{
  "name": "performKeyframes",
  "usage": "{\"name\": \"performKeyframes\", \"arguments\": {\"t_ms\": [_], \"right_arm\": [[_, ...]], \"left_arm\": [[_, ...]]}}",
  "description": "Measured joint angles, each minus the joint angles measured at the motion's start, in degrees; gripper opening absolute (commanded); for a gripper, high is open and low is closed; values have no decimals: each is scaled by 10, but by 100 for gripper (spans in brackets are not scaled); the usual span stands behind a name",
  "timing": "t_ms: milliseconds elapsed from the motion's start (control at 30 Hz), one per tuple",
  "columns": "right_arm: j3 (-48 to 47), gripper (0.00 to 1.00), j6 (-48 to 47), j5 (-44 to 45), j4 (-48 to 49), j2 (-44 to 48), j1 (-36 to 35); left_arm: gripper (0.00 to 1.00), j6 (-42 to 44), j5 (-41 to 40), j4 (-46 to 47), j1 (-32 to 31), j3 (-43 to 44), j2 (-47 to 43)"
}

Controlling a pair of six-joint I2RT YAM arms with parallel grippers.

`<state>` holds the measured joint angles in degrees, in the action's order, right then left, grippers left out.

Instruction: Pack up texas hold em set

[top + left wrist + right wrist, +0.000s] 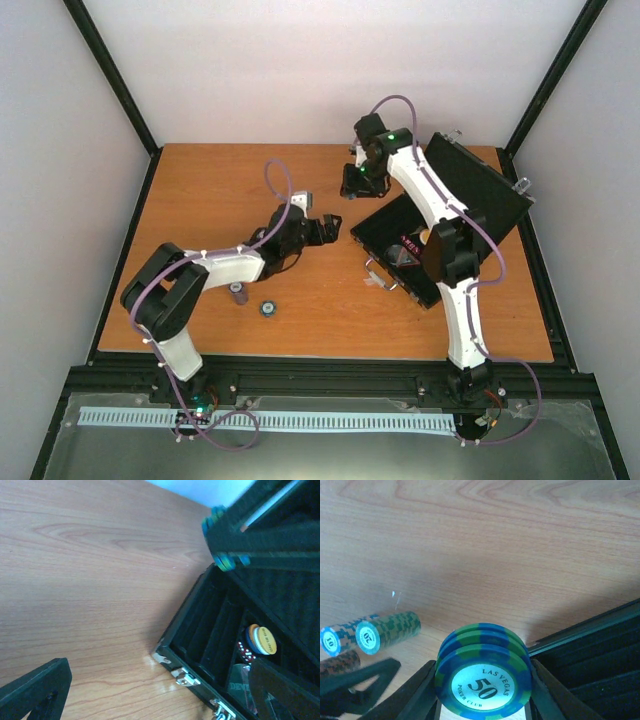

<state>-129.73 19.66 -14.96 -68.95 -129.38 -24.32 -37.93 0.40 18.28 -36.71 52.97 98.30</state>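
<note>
The case (pixel 388 242) lies open on the right half of the table (pixel 200 200), its lid (pixel 480 185) tilted back to the far right. A stack of blue-green chips (pixel 482 677) is clamped between the fingers (pixel 417 692) of the right gripper (pixel 358 182), over bare wood just beyond the case's far left corner. The left gripper (pixel 325 228) hangs just left of the case, its fingers (pixel 35 690) spread wide around nothing. A round disc (pixel 262 639) and red dice (pixel 245 652) sit inside the case. Other chip stacks (pixel 387 630) lie on the table well to its left.
</note>
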Motion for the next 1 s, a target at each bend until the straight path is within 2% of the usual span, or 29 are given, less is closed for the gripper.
{"name": "performKeyframes", "arguments": {"t_ms": [67,233,467,600,1000], "right_arm": [[0,24,4,-13,4,0,12],[-2,24,10,-33,10,0,33],[-18,24,3,-40,7,0,34],[-18,24,-3,-39,5,0,36],[-18,24,-11,-51,-8,1,38]], "left_arm": [[100,3,-24,83,-20,-38,3],[100,11,-65,236,-63,-43,49],[100,6,-98,366,-93,0,154],[100,0,-105,404,-93,12,182],[100,33,-156,426,-93,16,167]]}}
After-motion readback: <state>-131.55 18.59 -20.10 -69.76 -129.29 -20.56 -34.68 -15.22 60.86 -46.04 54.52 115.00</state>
